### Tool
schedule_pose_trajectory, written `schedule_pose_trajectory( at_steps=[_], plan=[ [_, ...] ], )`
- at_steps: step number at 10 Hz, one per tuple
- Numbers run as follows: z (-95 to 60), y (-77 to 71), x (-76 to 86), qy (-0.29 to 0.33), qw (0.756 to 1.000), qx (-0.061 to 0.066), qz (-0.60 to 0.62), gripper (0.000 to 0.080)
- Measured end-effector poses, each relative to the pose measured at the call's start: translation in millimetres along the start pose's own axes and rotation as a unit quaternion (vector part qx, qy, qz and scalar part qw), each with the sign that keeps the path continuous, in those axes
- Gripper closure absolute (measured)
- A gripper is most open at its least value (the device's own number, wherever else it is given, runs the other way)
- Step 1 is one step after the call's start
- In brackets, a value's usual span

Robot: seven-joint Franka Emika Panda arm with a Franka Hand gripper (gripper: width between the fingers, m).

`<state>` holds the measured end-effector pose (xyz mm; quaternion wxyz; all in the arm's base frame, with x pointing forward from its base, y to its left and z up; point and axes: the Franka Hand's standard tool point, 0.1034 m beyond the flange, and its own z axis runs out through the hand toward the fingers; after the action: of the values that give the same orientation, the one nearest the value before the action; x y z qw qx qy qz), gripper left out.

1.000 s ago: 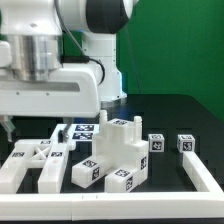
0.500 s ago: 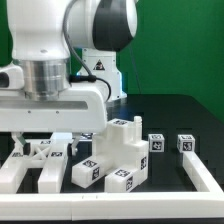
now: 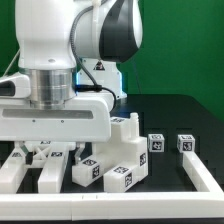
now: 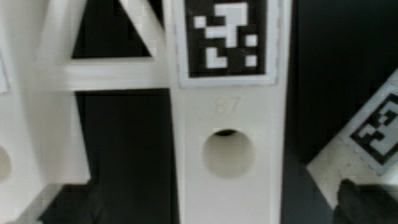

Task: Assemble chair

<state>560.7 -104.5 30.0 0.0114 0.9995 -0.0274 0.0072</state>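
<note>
Several matte white plastic chair pieces point(image 3: 122, 152) lie on the black bench point(image 3: 180, 110), each bearing square black-and-white tags: flat slabs and bars at the exterior view's left, a blocky cluster in the middle, and two small tagged cubes point(image 3: 157, 145) standing apart toward the exterior view's right. A long thin white untagged rail point(image 3: 205, 178) borders the pieces along the front and the right side.

From the wrist view, one long white bar point(image 4: 226, 100) carries a tag at one end and an oval hole further along; a second tagged piece shows at an angle beside it. The jaws stand spread wide, though not fully, holding nothing. They hang over the flat slabs at the exterior view's left, with the long bar lying between the two dark, blurred fingertips point(image 4: 356, 197). Whether either tip touches the bar cannot be told.

Compared with a second ago, the large glossy white robot arm point(image 3: 60, 40) has swung toward the exterior view's right and come lower, so its wrist now covers more of the left-hand slabs. The blocky middle cluster has tilted slightly to the left, the other chair pieces have not shifted, and the jaws are just as wide as before.
</note>
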Motion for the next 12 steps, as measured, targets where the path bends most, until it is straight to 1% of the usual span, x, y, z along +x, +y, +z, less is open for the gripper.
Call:
schedule_pose_trajectory(
  at_steps=[2, 5, 7, 12],
  plan=[
    [-0.1, 1.4, 0.1, 0.001, 1.000, 0.000, 0.001, 0.0150],
    [-3.3, 8.8, 0.1, 0.001, 1.000, -0.001, 0.004, 0.0150],
    [1.6, 13.5, -3.0, -0.001, 1.000, -0.003, 0.001, 0.0150],
    [3.2, 7.7, 4.1, 0.016, 1.000, -0.009, -0.004, 0.0150]
  ],
)
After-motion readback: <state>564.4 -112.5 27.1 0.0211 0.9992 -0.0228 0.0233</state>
